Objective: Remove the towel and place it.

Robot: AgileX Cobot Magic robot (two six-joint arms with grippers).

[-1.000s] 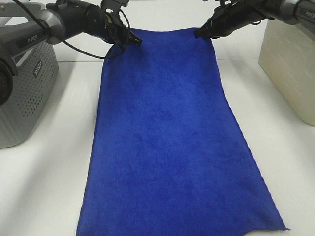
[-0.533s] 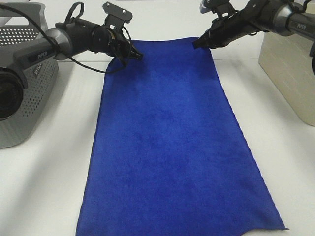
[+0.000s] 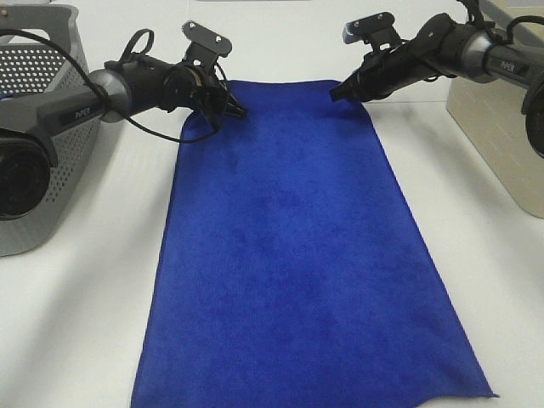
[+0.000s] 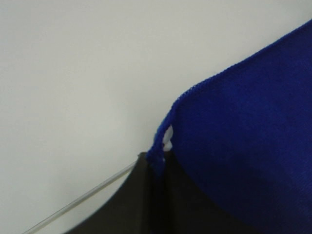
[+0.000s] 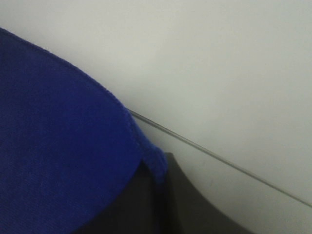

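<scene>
The blue towel (image 3: 293, 255) lies spread flat down the middle of the white worktop (image 3: 93, 323), running from the upper centre of the frame to the lower edge. The left gripper (image 3: 238, 111) has its jaws clamped on the towel's upper-left corner, where a bit of white tag shows in the left wrist view, and the right gripper (image 3: 337, 91) has its jaws clamped on the upper-right corner. A grey perforated basket (image 3: 42, 170) stands at the left edge and a cream bin (image 3: 501, 127) at the right. To finish placing well, both corners should probably be lowered evenly until the hem rests on the worktop, keeping the far edge taut and straight, then released together so neither corner drags or folds under.
</scene>
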